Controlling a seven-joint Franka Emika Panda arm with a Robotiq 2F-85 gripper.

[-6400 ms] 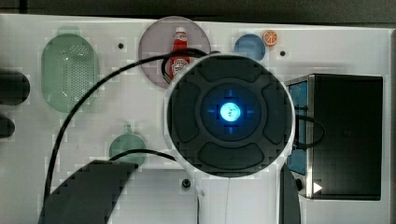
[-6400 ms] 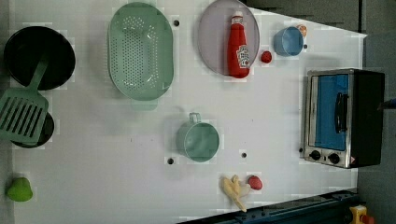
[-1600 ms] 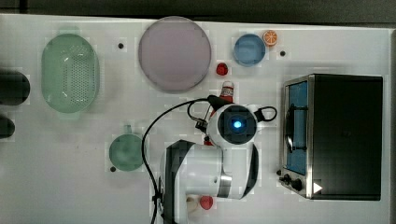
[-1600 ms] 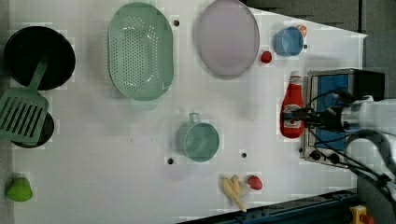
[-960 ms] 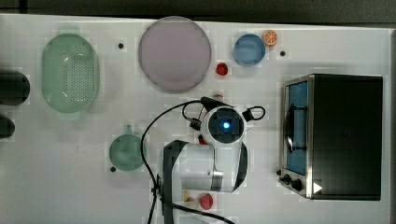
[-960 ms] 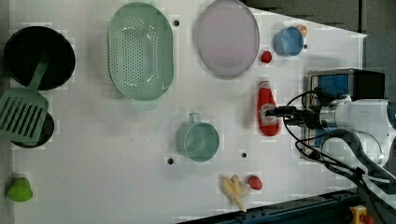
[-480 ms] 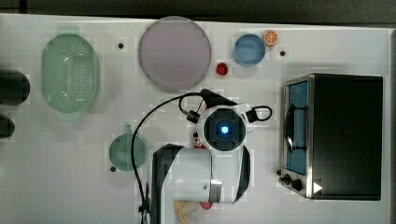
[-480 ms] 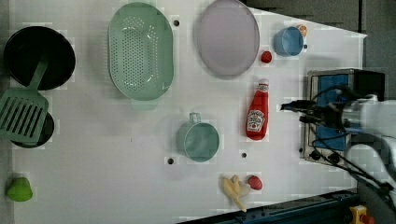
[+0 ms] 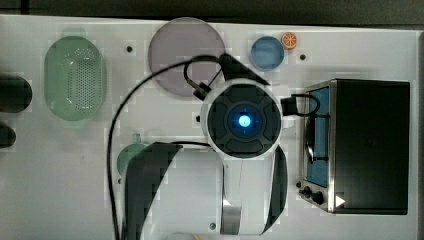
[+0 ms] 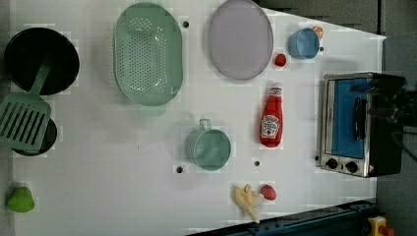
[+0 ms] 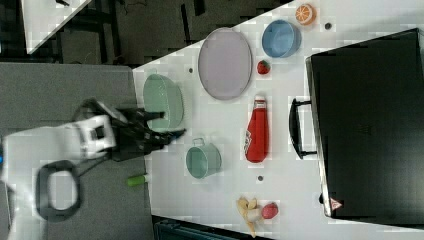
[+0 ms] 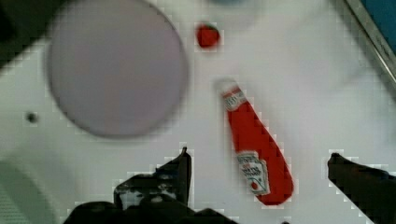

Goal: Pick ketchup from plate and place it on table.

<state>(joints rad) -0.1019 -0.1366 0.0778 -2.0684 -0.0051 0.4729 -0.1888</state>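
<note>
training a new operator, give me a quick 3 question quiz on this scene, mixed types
1. True or false: the ketchup lies on the plate.
2. Multiple choice: in the left view, what stands to the ketchup's right? A) the colander B) the toaster oven C) the mug
3. Fill in: the tool is ____ and holds nothing.

Key
1. False. It lies flat on the table, below the plate in the left view, apart from it.
2. B. The mug sits to its left and the colander further left.
3. Open. In the wrist view its fingers stand wide on either side of the bottle's base.
</note>
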